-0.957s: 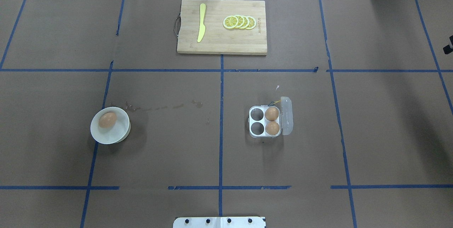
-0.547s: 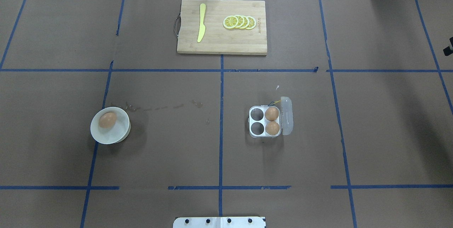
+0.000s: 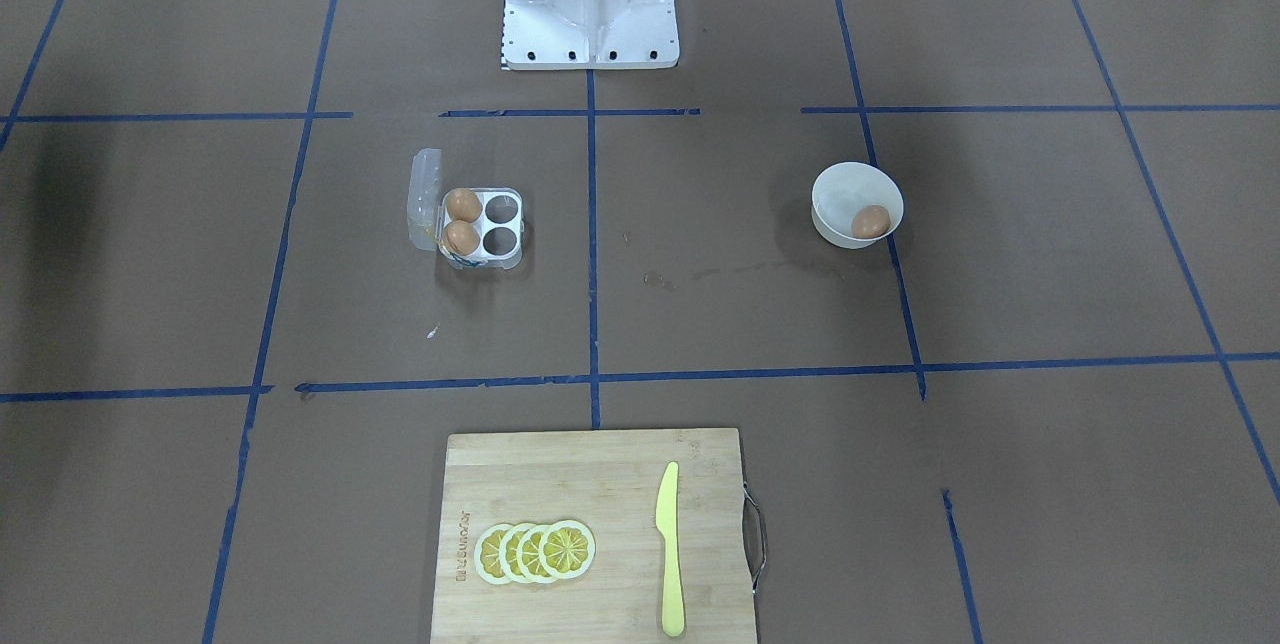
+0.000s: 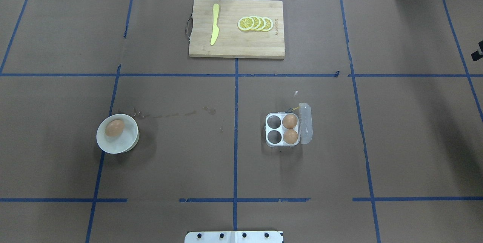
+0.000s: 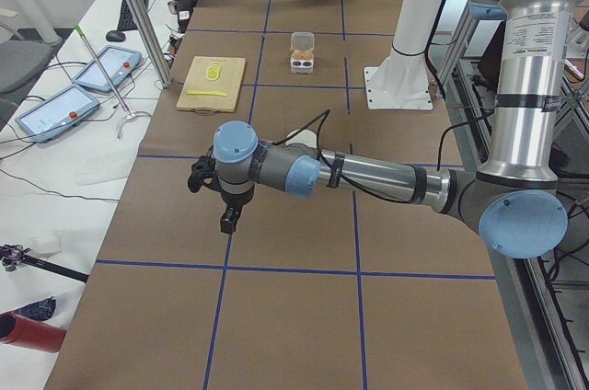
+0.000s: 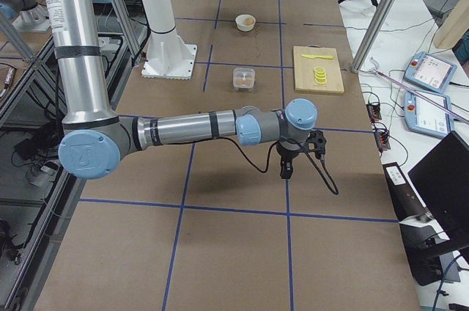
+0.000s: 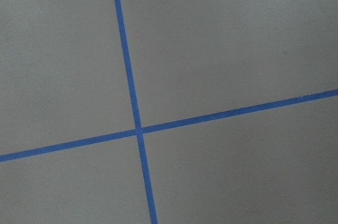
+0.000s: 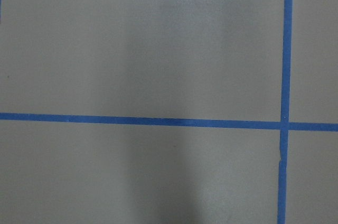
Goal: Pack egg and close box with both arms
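Over the table's left part the left gripper (image 5: 226,223) hangs with its fingers apart. The egg (image 4: 114,127) lies in the white bowl (image 4: 103,143). The box (image 4: 282,129) sits with its lid (image 4: 306,123) open and its two right cells filled. The right gripper (image 6: 285,173) is open too.

Board (image 4: 234,48) mid far edge. On it: yellow knife (image 4: 215,24) toward left end, 4 overlapping lemon slices (image 4: 256,23) toward right end, the two well apart. White bowl (image 4: 124,144) left half, nearer the near edge. Blue tape (image 4: 236,84) grid on brown paper.
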You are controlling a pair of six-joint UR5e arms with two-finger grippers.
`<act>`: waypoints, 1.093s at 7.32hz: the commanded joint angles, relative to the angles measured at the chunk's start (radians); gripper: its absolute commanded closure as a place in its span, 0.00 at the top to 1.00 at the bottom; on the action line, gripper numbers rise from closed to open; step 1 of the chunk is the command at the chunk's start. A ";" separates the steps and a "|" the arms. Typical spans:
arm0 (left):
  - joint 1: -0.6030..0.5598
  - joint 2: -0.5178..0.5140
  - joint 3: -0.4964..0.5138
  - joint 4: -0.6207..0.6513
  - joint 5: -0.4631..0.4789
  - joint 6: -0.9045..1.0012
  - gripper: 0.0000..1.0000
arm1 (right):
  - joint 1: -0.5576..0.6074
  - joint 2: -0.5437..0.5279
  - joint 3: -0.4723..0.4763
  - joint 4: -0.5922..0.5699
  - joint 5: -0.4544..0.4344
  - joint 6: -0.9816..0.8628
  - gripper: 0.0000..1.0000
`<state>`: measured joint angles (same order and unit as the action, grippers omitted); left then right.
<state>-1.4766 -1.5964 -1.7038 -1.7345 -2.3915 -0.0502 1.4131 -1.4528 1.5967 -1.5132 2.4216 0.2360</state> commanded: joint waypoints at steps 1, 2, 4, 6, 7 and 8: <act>0.115 -0.002 -0.066 -0.049 -0.026 -0.174 1.00 | -0.023 -0.006 0.002 0.051 0.002 0.002 1.00; 0.204 -0.004 -0.135 -0.069 -0.017 -0.300 1.00 | -0.040 -0.009 0.002 0.062 0.002 0.006 1.00; 0.339 -0.028 -0.175 -0.182 0.000 -0.422 0.99 | -0.049 -0.012 0.008 0.064 0.002 0.008 1.00; 0.547 -0.024 -0.264 -0.204 0.247 -0.454 1.00 | -0.066 -0.011 0.011 0.067 0.002 0.003 1.00; 0.629 -0.034 -0.269 -0.206 0.312 -0.530 1.00 | -0.084 -0.012 0.009 0.102 0.001 0.006 1.00; 0.678 -0.063 -0.277 -0.204 0.356 -0.543 0.99 | -0.086 -0.026 0.003 0.154 0.001 0.005 1.00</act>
<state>-0.8857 -1.6338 -1.9647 -1.9378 -2.1161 -0.5528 1.3365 -1.4677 1.6049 -1.4128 2.4228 0.2412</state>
